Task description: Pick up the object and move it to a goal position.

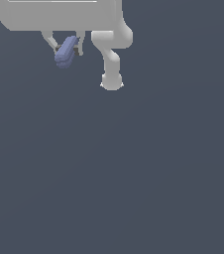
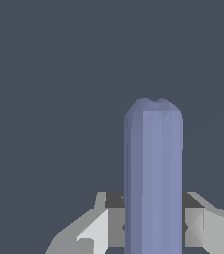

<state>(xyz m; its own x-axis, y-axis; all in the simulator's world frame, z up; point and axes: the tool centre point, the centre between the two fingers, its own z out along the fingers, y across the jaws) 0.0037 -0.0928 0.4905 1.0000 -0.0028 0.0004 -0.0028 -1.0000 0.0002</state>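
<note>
Up near the top edge of the exterior view, the white robot arm (image 1: 111, 54) reached down against a plain, dark slate-grey background. Its broad pale body filled the upper part of that picture, and one jointed section curved down toward the exterior view's right, ending in a rounded knob. Toward the exterior view's left of that section hung the gripper (image 1: 67, 49), two thin white fingers (image 1: 48, 40) pointing downward. Between them sat the object (image 1: 67, 51), a small periwinkle-blue bar with rounded ends, tilted on a slant, its lower end leaning toward the exterior view's left. The jaws pinched the bar from both sides, and it hung clear of anything else in the picture. Whether a surface lay below could not be told, since the background was one flat colour. In the wrist view, the same blue bar (image 2: 153, 178) stood out large and close, running away from the camera with its rounded far end showing. On either side of it appeared the gripper's (image 2: 153, 223) pale grey fingertips (image 2: 100, 229), pressed against the bar's flanks, with dark pads just behind. Only flat slate-grey lay beyond.
</note>
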